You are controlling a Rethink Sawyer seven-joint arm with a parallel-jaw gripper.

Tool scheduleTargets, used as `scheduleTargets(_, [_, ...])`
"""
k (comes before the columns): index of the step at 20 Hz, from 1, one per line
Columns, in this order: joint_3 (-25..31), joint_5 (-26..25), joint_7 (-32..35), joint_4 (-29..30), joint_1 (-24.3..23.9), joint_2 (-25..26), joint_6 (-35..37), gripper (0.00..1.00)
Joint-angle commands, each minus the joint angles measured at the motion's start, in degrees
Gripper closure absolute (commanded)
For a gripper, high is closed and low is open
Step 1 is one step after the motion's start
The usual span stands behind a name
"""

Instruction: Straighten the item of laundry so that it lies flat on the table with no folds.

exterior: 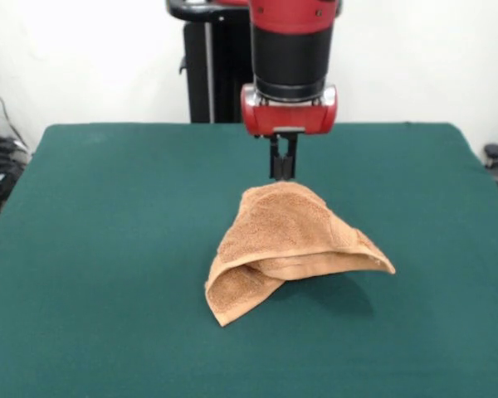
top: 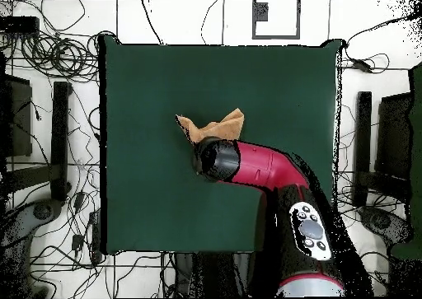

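A red and black robot arm reaches down over a dark green bench (exterior: 108, 249). Its jaws (exterior: 283, 168) are drawn narrow, pinching the peak of a small orange-tan towel (exterior: 286, 245) and holding it up like a tent near the middle of the bench. The towel's lower right edge hangs clear of the green cloth, one corner pointing right, another rolled under at the near left.

The towel looks light, soft and limp, so it would likely sag and drape wherever it is let go rather than hold a shape. Its terry pile should grip well. A free corner or hem looks like the best place to take hold for pulling the fold out.

In the overhead view the arm covers much of the towel (top: 216, 128), leaving only two corners showing. The pinch point itself is small and dark, and the underside of the fold is hidden.
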Motion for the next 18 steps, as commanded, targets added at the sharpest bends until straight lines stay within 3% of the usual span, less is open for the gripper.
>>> scheduleTargets(1, [3.6, -2.5, 4.8, 0.1, 2.7, 4.7, 0.2, 1.0])
scheduleTargets(9, [4.1, -2.0, 4.3, -1.5, 2.1, 8.1, 0.2, 1.0])
scheduleTargets(18, [4.5, -0.6, 3.3, -2.9, 1.4, 9.9, 7.2, 1.0])
